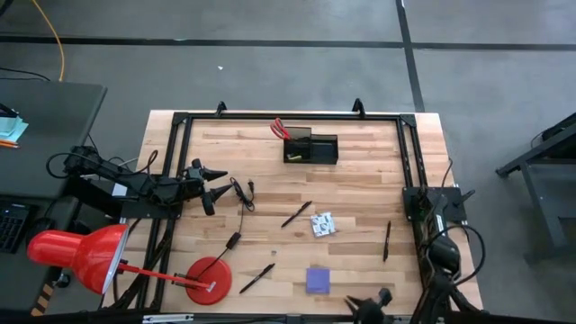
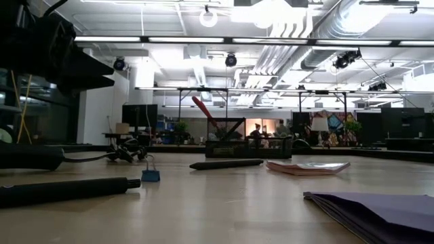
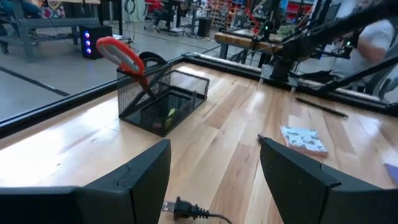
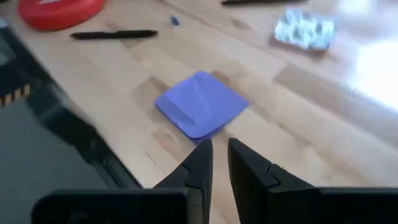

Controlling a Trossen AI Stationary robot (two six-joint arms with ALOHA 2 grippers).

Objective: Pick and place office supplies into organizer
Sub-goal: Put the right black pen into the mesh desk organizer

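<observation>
Black mesh organizer [image 1: 311, 148] sits at the surface's far edge, mid-width; red-handled scissors [image 1: 280, 129] stand in its cup section, yellow piece [image 1: 292, 157] in the tray. Left hand [image 1: 212, 188] near the left edge, fingers spread wide, empty. Right hand [image 4: 219, 163] at the near edge, fingers nearly closed, empty, just beside the purple sticky-note pad [image 4: 201, 104]. Packet [image 1: 322, 224] mid-surface.

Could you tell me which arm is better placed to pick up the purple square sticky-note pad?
Right. The right gripper hovers just beside the purple square sticky-note pad, while the left gripper sits far across the table.
</observation>
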